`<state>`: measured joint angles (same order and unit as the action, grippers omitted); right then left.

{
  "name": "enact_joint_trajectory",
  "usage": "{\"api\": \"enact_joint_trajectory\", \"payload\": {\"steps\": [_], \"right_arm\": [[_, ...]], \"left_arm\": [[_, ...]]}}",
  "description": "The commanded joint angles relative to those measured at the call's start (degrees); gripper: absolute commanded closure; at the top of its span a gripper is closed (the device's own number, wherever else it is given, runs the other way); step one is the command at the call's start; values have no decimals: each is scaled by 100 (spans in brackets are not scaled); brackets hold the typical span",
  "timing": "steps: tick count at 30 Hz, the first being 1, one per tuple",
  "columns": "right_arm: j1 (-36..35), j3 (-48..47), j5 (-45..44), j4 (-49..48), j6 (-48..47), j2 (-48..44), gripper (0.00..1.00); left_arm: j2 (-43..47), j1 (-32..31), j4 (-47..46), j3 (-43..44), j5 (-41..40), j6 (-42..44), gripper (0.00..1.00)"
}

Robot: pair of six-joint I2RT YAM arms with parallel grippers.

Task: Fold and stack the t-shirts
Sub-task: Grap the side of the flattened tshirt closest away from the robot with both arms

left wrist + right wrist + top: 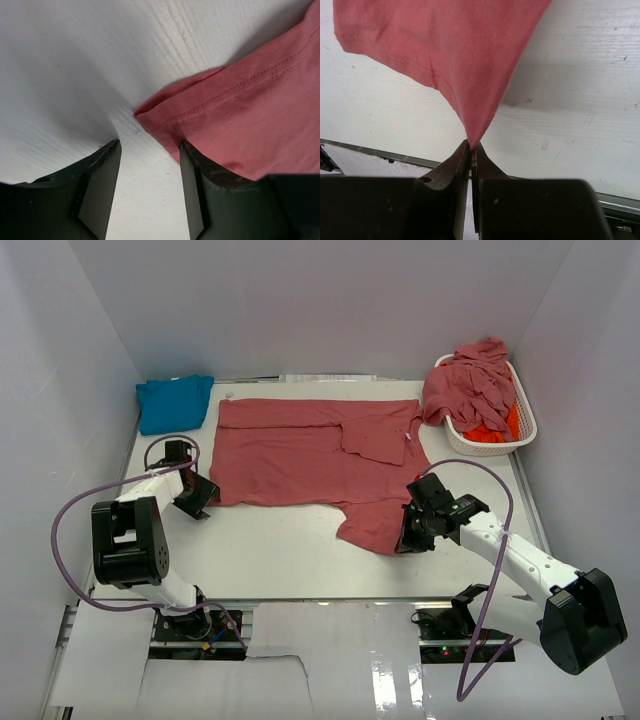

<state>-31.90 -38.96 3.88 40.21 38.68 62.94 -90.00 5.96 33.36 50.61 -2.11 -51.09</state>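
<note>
A dusty rose-red t-shirt [300, 455] lies spread flat on the white table, partly folded over at its right. My left gripper [197, 495] stands open at its lower left corner. In the left wrist view that corner [240, 130] lies just ahead of the gripper [150, 150]; bare table shows between the fingers, and the right finger [192, 180] rests against the cloth's edge. My right gripper [408, 530] is shut on the shirt's lower right flap, and the right wrist view shows the cloth [450, 45] pinched to a point at the gripper [471, 145].
A folded turquoise t-shirt [172, 400] lies at the back left corner. A white basket [527, 425] at the back right holds crumpled rose-red shirts [470, 385] and an orange one [490, 430]. The table's near edge [370, 150] runs close under my right gripper.
</note>
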Motion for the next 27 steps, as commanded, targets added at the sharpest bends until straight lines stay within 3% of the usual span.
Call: {"api": "enact_joint_trajectory", "payload": {"steps": [1,17,21,23,26,27], "right_arm": [[-35,-77,43,66,61,-27,92],[-27,-103,43,101,61,-27,92],[-35,-129,34,101,61,-53,92],[-35,-147,34,110,61,-27,92],[-27,-173,43,102,52,-1,92],[-27,-182,34,93,44,17,92]], "left_arm": [[-114,37,-84,28,-18,-15,40],[-571,99,-93,371,-141,3,39],[-703,116,-128,353,-123,11,51],[-712,116,-155,353,-114,29,67],[-721,116,-190,353,-123,38,68],[-730,125,-190,362,-123,55,72]]}}
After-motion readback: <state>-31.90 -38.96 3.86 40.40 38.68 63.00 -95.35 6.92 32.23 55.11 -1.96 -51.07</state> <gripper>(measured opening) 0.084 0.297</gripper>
